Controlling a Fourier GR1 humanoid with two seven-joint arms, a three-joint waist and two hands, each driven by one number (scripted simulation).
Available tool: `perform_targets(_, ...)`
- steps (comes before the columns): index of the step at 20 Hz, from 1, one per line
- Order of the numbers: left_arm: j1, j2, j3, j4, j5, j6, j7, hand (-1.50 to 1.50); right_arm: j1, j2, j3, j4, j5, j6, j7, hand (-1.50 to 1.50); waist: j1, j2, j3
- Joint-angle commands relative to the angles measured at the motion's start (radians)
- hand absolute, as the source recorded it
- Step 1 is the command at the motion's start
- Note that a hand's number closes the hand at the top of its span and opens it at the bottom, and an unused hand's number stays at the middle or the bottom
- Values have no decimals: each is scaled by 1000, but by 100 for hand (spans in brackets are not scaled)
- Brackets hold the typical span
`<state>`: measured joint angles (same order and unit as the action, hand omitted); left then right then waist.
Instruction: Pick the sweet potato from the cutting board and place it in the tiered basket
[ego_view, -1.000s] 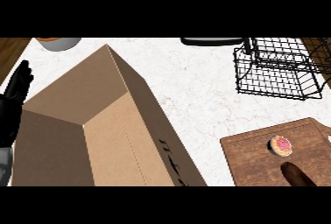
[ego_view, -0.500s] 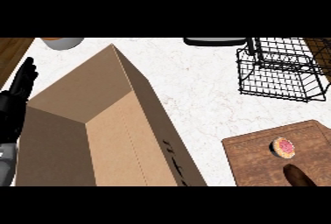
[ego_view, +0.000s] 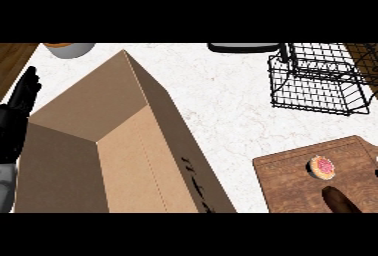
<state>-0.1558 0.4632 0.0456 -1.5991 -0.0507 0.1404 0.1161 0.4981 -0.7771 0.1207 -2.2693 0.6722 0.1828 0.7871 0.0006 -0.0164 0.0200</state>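
The left hand (ego_view: 18, 117) rests at the left edge of the view, fingers straight and pointing up, holding nothing. The right hand shows only its tip at the right edge, so little can be said of its fingers. Just beside the left hand stands a tall open cardboard box (ego_view: 111, 150), which fills much of the left half of the counter (ego_view: 221, 100).

Well apart from it, at the lower right, lies the wooden cutting board (ego_view: 295, 175). On it sit a small round pink-topped thing (ego_view: 322, 167) and, below that at the bottom edge, a dark brown long shape that is most likely the sweet potato (ego_view: 341, 201). The black wire tiered basket (ego_view: 321, 77) stands at the upper right, beyond the board.

The picking step looks not yet begun. The next move calls for the right hand to come in over the board and close around the sweet potato.
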Motion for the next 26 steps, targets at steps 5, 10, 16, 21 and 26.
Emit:
perform_targets(5, 9, -104, -65, 114, -25, 4, -24, 0, -57, 36, 81, 91, 151, -37, -27, -150, -10, 22, -20)
perform_targets(10, 26, -104, -40, 88, -24, -1, -11, 0, -7, 78, 141, 66, 228, -50, 10, -150, -14, 18, -20)
perform_targets(16, 29, -124, -45, 68, -53, 7, -3, 0, -25, 125, 163, 148, 250, -67, 4, -150, -11, 18, -20)
perform_targets(21, 21, -98, -7, 102, -29, -42, -17, 0, -61, 149, 160, 209, 256, -73, -8, -150, -11, 20, -20)
perform_targets(26, 22, -133, -23, 85, -65, -16, -11, 0, -125, 153, 95, 286, 201, -59, -41, -150, -3, 21, -20)
